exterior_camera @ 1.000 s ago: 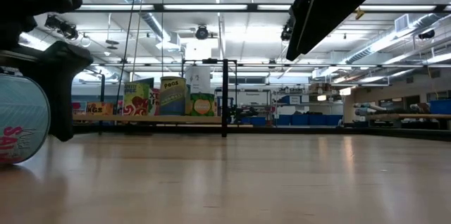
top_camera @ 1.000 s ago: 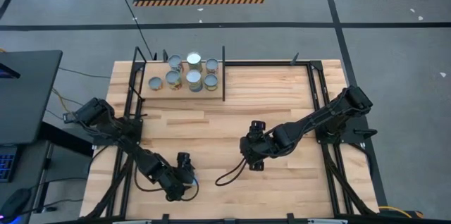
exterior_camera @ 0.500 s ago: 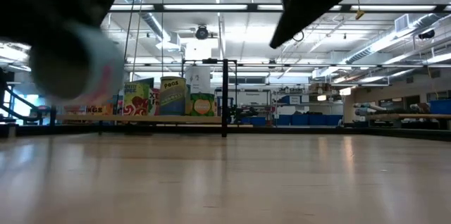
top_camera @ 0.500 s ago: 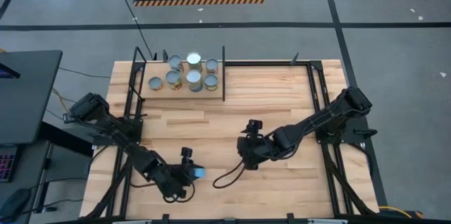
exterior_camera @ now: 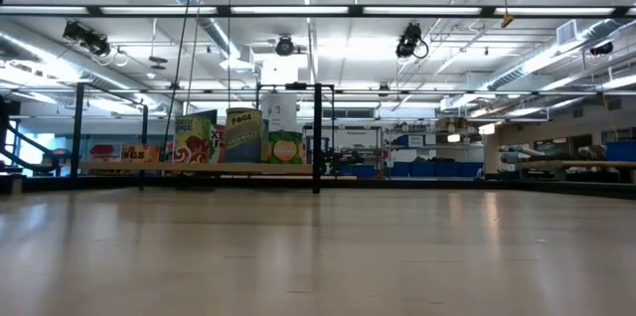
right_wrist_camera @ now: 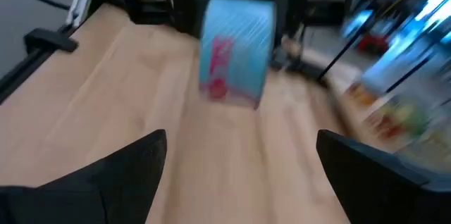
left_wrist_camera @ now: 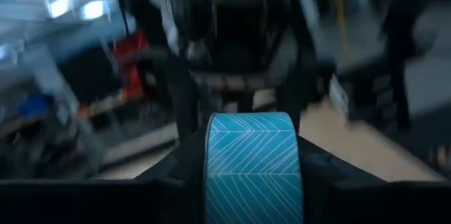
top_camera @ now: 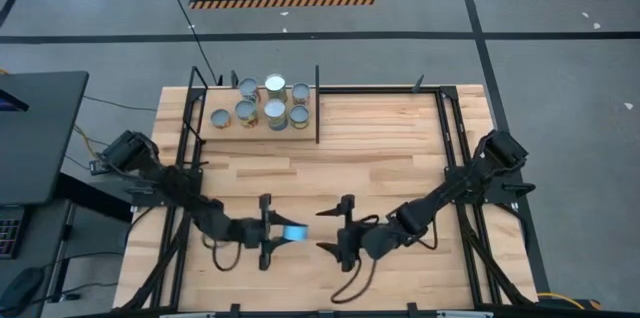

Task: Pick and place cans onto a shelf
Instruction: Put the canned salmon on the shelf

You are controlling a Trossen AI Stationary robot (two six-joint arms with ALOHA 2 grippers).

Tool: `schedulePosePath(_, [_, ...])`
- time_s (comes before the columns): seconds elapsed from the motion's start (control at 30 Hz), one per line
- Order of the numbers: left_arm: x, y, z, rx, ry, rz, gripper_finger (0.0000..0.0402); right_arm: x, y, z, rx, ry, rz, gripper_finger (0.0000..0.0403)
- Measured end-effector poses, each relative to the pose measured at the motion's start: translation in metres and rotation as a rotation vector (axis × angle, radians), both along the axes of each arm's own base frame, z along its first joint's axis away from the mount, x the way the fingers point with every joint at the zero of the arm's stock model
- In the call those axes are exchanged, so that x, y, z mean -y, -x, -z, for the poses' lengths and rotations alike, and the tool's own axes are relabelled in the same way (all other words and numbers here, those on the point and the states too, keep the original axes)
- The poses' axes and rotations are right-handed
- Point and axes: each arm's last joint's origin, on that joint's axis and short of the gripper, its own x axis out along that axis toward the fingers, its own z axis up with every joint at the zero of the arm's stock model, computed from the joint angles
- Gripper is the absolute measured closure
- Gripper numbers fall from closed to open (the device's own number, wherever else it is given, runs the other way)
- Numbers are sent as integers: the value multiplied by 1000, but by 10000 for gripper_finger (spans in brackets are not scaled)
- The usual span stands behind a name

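While clamped in the left gripper at the table's near middle, blue can held off the wood — right gripper just right of it, fingers spread wide, empty. Farther back — seven cans standing on the shelf, far left.

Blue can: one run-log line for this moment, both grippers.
left gripper: shut on blue can, lifted off table | right gripper: open, empty, facing can | shelf: seven cans
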Motion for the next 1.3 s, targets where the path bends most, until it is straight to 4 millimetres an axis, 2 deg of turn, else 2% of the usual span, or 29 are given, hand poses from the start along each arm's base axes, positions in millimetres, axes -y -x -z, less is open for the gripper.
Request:
schedulePosePath(0.17, [-16, -2, -13, 186, -9, 101, 260, 3, -6, -16, 162, 20, 17, 29])
schedulePosePath(0.43, [-28, -16, -27, 268, -90, 91, 254, 21, -21, -25, 272, -25, -7, 37])
schedulePosePath(0.53, [-29, -15, -32, 322, -99, 74, 257, 22, -21, -25, 271, -14, -12, 63])
schedulePosePath(0.83, [-30, -14, -35, 346, -96, 67, 250, 30, -26, -28, 288, 14, -32, 177])
schedulePosePath(1.03, [-30, -14, -35, 346, -86, 62, 254, 38, -30, -28, 288, 16, -64, 199])
schedulePosePath(1.3, [-32, -14, -34, 321, 23, 13, 226, 38, -30, -29, 293, 54, -78, 235])
